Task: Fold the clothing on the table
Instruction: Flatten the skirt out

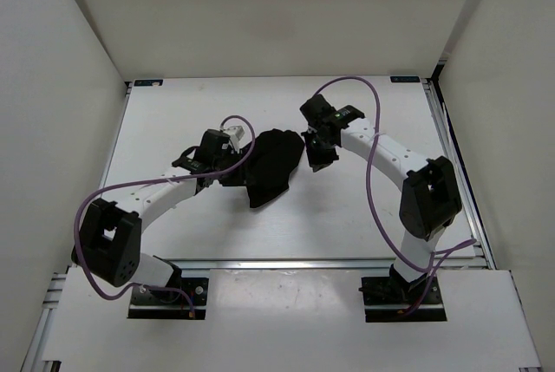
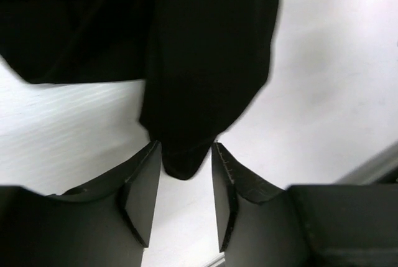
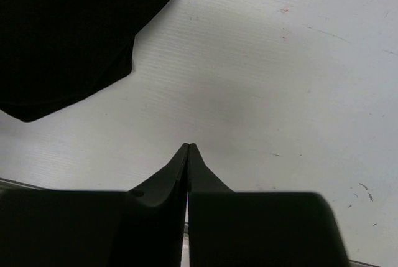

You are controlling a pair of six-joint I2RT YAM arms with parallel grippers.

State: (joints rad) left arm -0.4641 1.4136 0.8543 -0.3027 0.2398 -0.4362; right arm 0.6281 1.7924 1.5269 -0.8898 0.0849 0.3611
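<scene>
Left arm and right arm crook inward, flanking the clothing

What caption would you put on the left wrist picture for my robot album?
Left gripper, jaws apart, with a tip of the black clothing between them, over the white table.

In the left wrist view the clothing runs out past the top edge, and its outline is blurred. The right wrist view cuts it at the top and left edges. From above, the left claw merges with the black fabric, so contact cannot be told.
</scene>
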